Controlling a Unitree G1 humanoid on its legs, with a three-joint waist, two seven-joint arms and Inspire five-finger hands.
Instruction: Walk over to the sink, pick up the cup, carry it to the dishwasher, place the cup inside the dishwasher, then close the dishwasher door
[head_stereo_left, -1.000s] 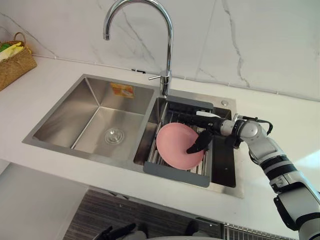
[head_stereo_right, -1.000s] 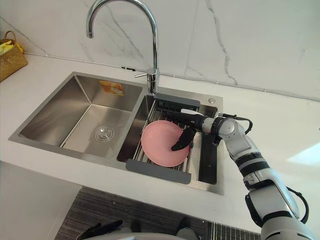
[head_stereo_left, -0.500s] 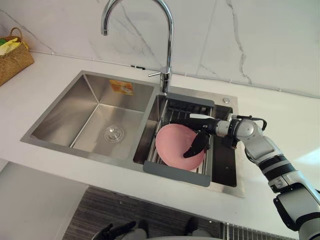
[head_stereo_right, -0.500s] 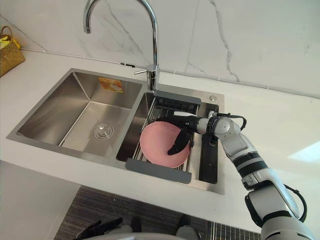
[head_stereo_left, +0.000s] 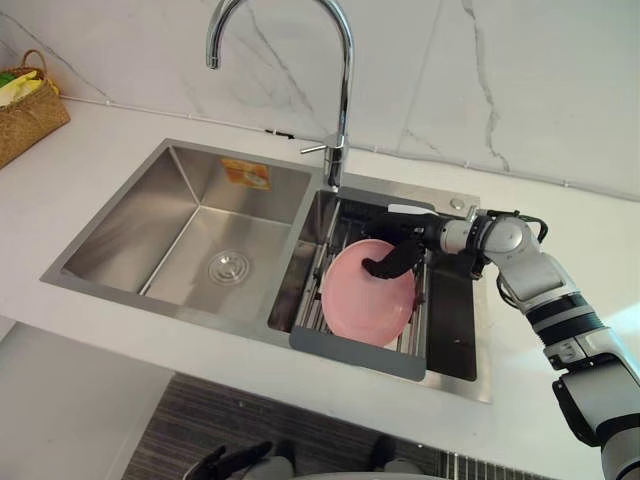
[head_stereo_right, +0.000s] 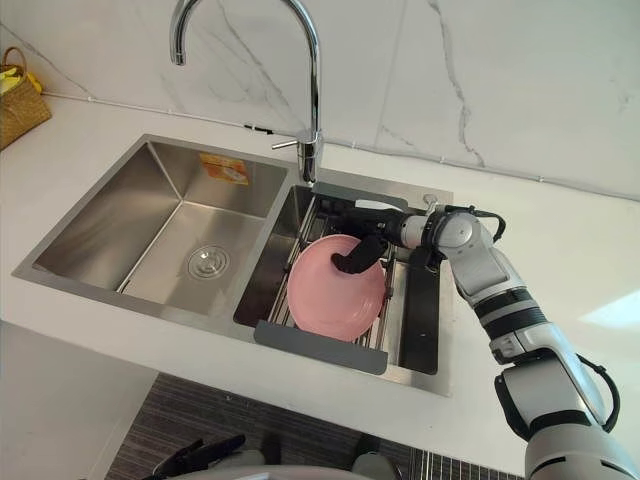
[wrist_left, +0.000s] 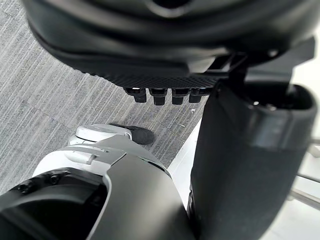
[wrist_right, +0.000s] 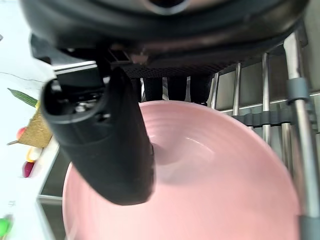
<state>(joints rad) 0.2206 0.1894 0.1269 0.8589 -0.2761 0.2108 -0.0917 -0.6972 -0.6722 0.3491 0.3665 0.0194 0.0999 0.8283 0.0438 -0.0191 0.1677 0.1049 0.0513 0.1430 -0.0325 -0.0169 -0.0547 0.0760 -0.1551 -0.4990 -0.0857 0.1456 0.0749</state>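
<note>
A pink bowl (head_stereo_left: 372, 303) lies in the dish rack (head_stereo_left: 356, 356) over the sink's right basin; I see no cup. My right hand (head_stereo_left: 398, 256) reaches in from the right and its fingers curl over the bowl's far rim. In the right wrist view the thumb (wrist_right: 111, 146) lies on the bowl's inner face (wrist_right: 215, 190) while the fingers go behind the rim. My left hand (head_stereo_left: 236, 462) hangs low over the floor with its fingers (wrist_left: 162, 94) straight.
The steel sink's left basin (head_stereo_left: 185, 225) holds just a drain. A tall chrome faucet (head_stereo_left: 341, 90) rises behind the divider. A woven basket (head_stereo_left: 27, 112) stands at the counter's far left. White countertop (head_stereo_left: 560, 250) surrounds the sink, with a marble wall behind.
My right hand's fingers have drawn back from the bowl's middle to its far rim and curled round it. The camera view has shifted slightly.
</note>
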